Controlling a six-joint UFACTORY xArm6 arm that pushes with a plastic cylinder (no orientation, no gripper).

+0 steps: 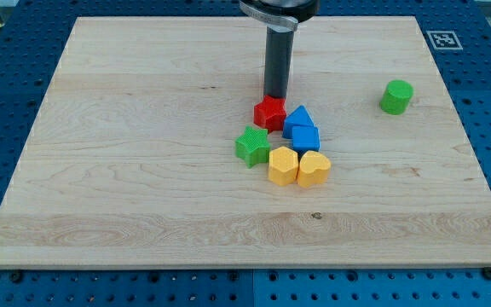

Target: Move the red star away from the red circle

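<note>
A red star (270, 112) lies near the middle of the wooden board (143, 128). It sits at the top of a tight cluster of blocks. My tip (275, 96) comes down from the view's top and stands right at the star's upper edge, seemingly touching it. I see no red circle; whether the rod hides it I cannot tell.
A blue triangular block (298, 119) touches the star's right side, with a blue block (306, 139) below it. A green star (252, 146) lies at the lower left. A yellow hexagon (283, 165) and a yellow heart (314, 169) lie below. A green cylinder (396, 96) stands alone at right.
</note>
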